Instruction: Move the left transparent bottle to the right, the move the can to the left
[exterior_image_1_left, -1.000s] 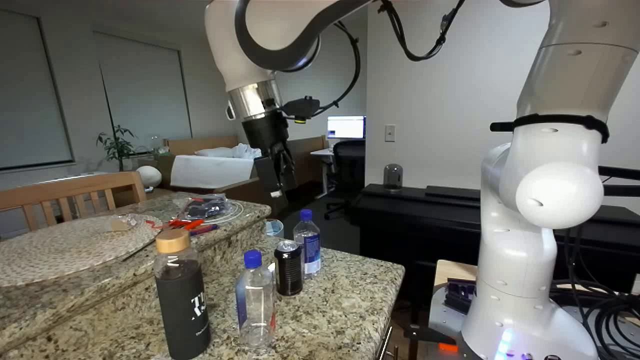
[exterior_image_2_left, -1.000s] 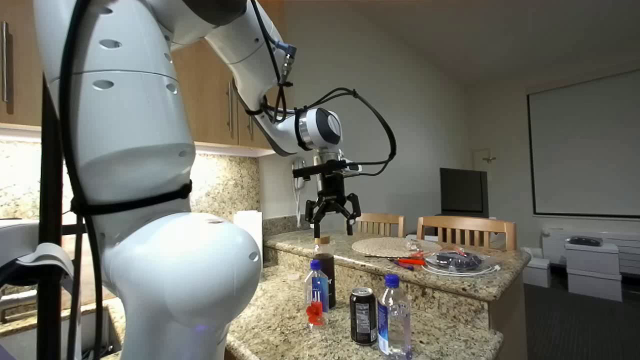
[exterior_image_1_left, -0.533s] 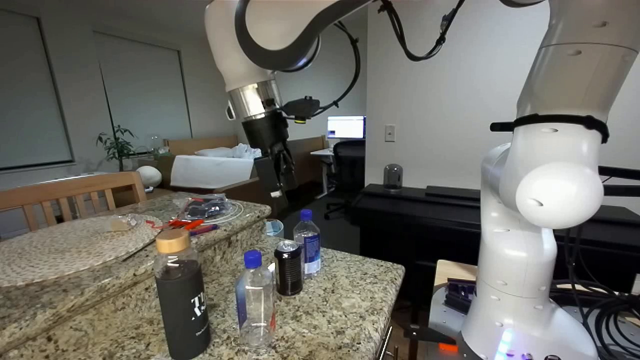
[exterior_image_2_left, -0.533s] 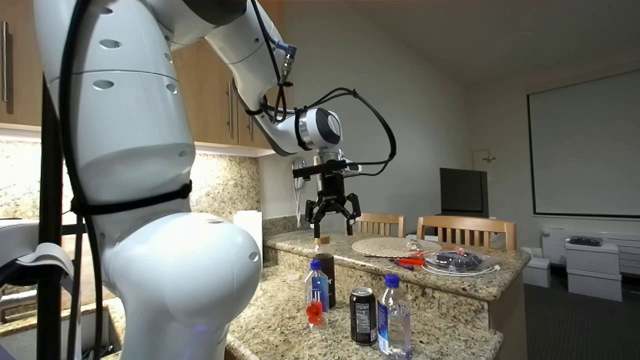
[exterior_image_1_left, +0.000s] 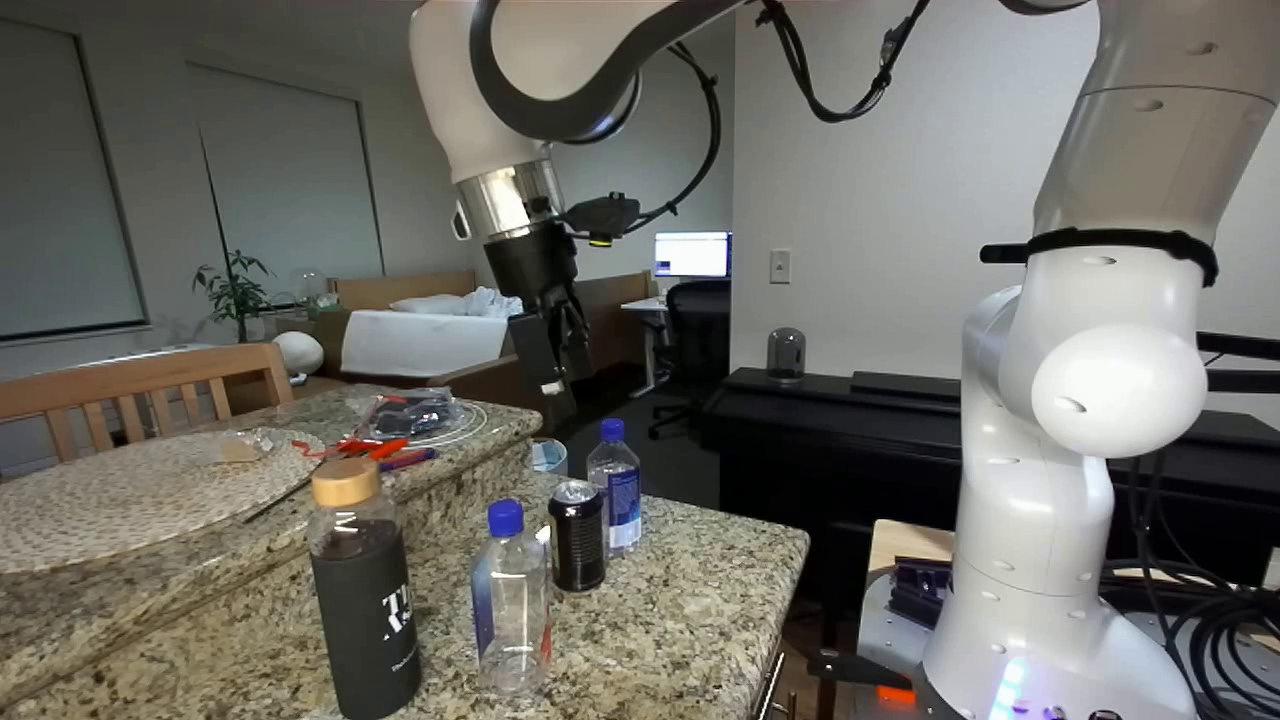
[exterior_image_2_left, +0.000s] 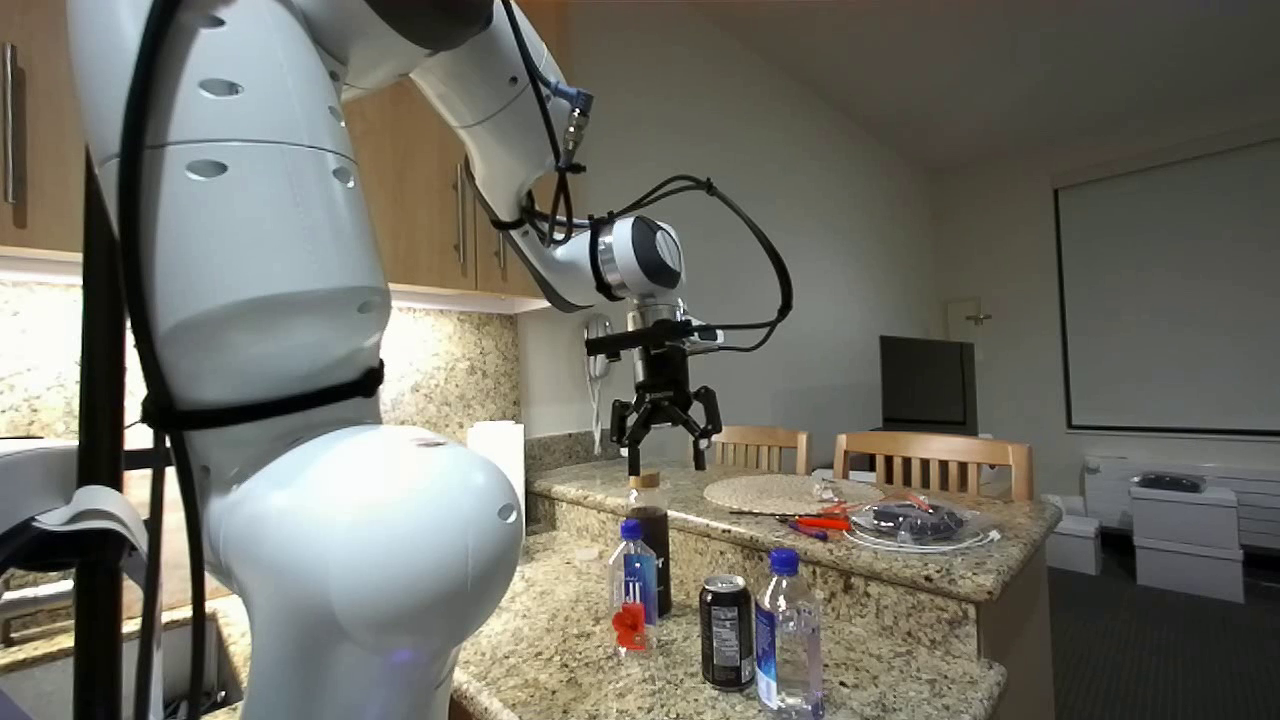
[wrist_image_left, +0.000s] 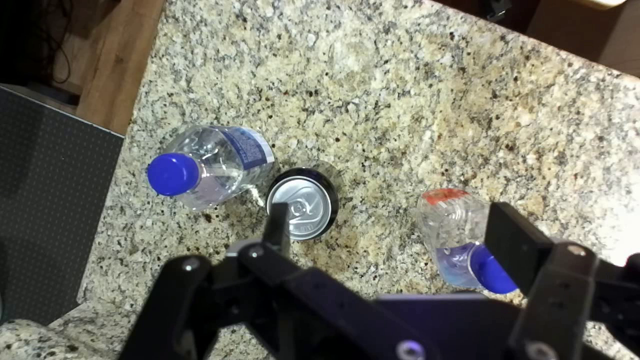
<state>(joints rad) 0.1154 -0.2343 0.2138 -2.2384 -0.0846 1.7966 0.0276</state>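
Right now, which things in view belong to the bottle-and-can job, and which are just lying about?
For the job:
left clear bottle, the left one in both exterior views
dark can with silvery top
gripper, open and holding nothing

Just lying about:
second clear bottle, also blue-capped
black bottle with white lettering
woven mat
plastic bag with dark contents

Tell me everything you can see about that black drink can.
The can is a short black cylinder, apparently metal, with pale printing too small to read. Its silvery top has a pull tab; whether it's been opened is unclear. It stands upright on the speckled counter, close beside a clear bottle, perhaps touching, with a second clear bottle farther off on its other side. The gripper doesn't touch the can.
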